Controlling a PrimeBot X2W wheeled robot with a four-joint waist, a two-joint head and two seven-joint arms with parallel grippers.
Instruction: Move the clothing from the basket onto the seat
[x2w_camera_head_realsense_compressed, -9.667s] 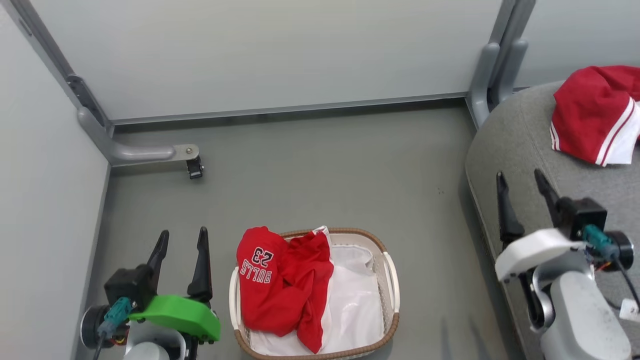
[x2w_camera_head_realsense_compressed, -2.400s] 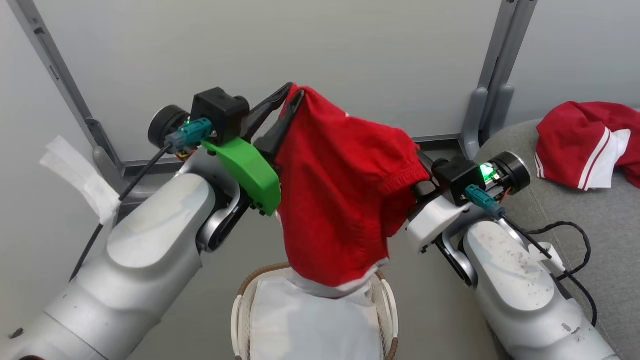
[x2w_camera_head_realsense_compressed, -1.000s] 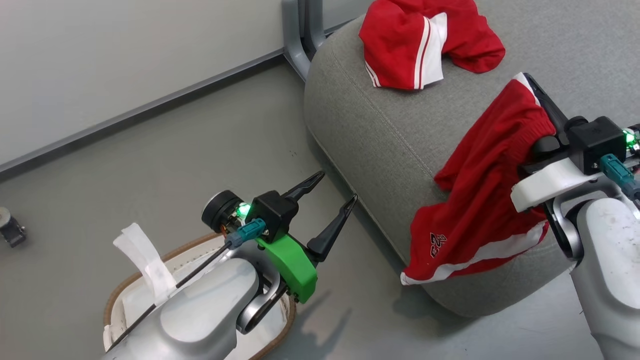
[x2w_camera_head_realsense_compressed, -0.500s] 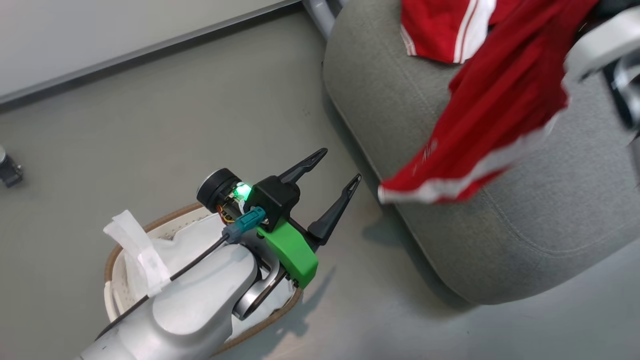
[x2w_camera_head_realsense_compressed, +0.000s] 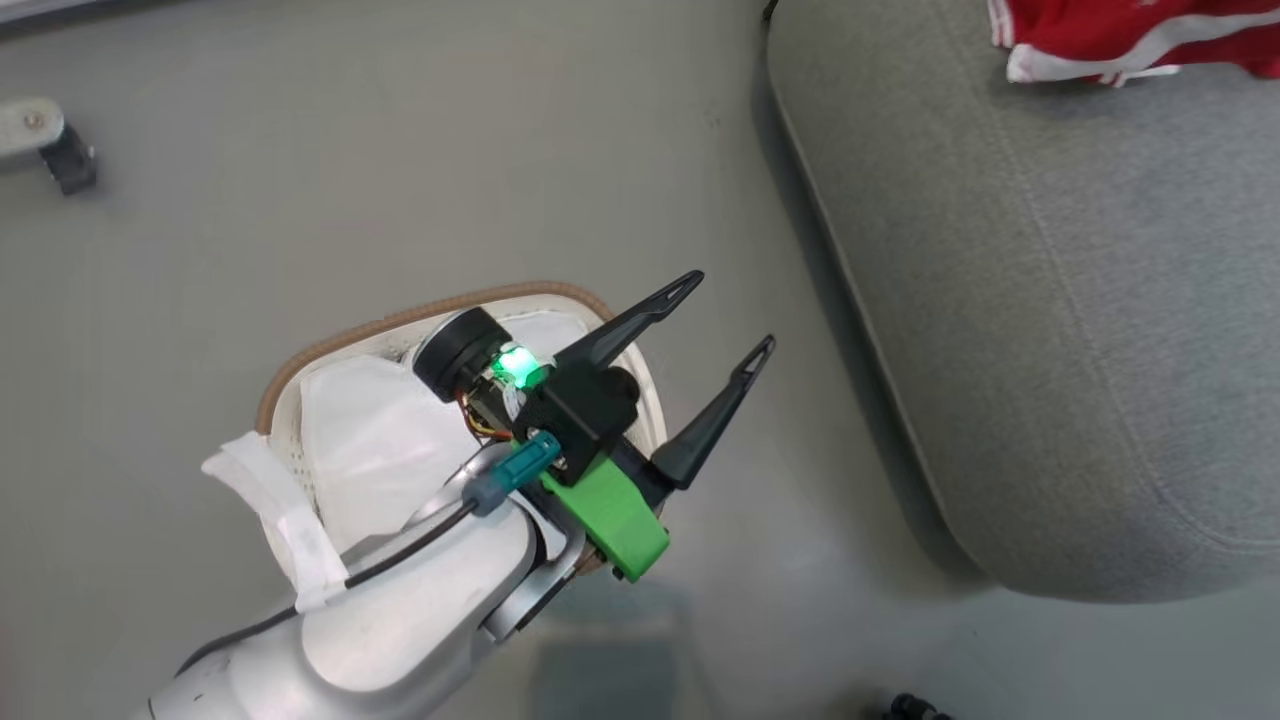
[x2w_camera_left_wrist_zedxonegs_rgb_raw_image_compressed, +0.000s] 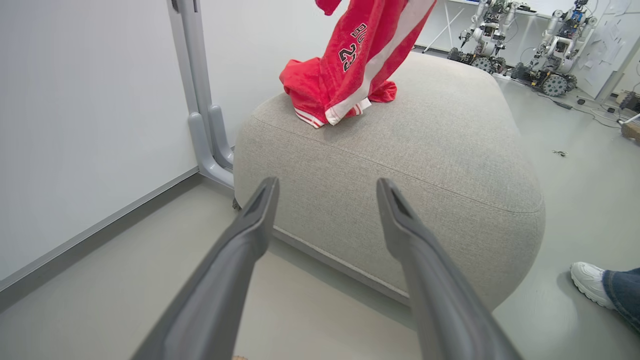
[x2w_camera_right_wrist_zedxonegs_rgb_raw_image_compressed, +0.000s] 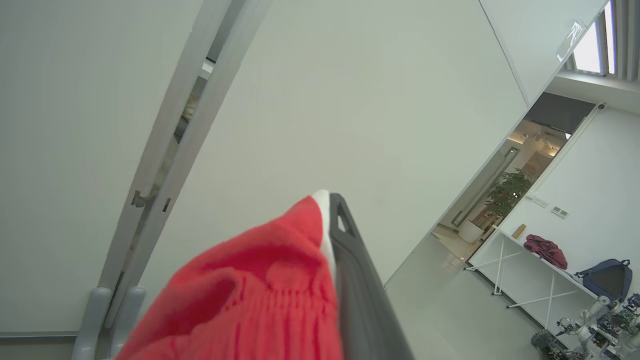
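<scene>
Pale, evenly lit workroom with a smooth grey floor.
On the left, a grey metal post stands against a white partition wall. Far off to the right are a white trestle table, a potted green plant in an open doorway, and a bright high window.

clothing top cut off; basket half hidden by arm

The head view looks steeply down from high above the floor, taking in the basket and the near edge of the seat. The left wrist view sits low, facing level along the left fingers at the same seat and the clothing on it. The right wrist view tilts upward at the wall, clothing close before it.
</scene>
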